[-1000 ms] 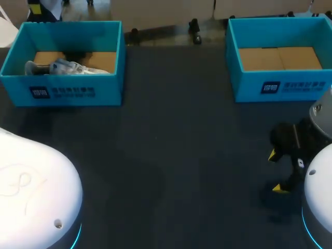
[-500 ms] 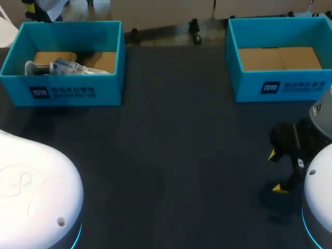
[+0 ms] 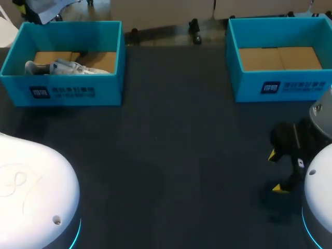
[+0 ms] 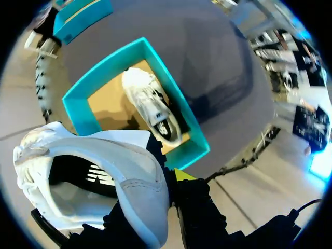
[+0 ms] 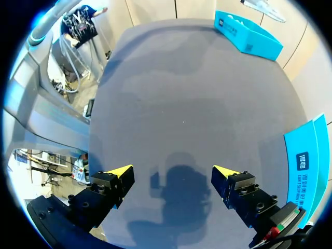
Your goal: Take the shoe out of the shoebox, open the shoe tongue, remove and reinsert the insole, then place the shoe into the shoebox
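Clasping the shoe (image 4: 104, 174) (white), left tool (image 4: 167, 179) hangs above shoebox (image 4: 104, 67).

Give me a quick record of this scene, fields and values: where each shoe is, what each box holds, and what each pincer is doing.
held shoe: white, gripped at its collar by the left pincer, up clear of the left shoebox
second shoe: white, lying inside the left shoebox
right shoebox: no shoe in it, brown floor showing
right pincer: open, holding nothing, over the table
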`<state>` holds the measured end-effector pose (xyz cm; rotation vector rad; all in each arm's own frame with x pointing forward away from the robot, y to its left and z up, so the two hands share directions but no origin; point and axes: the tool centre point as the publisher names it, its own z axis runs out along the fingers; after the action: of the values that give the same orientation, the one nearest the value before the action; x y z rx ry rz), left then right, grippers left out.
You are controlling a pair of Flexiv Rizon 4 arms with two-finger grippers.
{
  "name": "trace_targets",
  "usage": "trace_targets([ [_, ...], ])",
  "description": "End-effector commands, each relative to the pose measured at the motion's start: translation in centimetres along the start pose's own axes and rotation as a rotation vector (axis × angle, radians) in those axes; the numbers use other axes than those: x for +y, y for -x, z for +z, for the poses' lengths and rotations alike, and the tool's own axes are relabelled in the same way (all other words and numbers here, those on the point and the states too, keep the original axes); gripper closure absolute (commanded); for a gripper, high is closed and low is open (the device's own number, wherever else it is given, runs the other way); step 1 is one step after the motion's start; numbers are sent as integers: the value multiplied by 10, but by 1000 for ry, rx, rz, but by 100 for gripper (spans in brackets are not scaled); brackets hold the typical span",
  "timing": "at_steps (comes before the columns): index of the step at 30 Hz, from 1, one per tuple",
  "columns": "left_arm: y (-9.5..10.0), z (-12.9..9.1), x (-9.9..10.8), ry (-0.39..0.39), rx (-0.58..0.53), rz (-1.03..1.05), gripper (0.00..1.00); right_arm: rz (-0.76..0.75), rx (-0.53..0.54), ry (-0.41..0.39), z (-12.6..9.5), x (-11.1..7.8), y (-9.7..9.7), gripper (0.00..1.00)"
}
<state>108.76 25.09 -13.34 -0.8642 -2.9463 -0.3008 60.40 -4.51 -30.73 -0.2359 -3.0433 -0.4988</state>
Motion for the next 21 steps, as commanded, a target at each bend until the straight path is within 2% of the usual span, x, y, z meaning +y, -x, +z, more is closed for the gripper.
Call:
trace_targets([
  [1, 9, 5, 25, 32, 25, 435, 100, 0, -4, -1, 0, 0, -2, 0],
  [5, 8, 5, 41, 51, 27, 547, 100, 0, -4, -1, 0, 0, -2, 0],
  [7, 7, 4, 47, 87, -2, 601, 100, 0, -4, -1, 0, 0, -2, 0],
  [21, 7, 4, 47, 87, -2, 601, 100, 0, -4, -1, 0, 0, -2, 0],
])
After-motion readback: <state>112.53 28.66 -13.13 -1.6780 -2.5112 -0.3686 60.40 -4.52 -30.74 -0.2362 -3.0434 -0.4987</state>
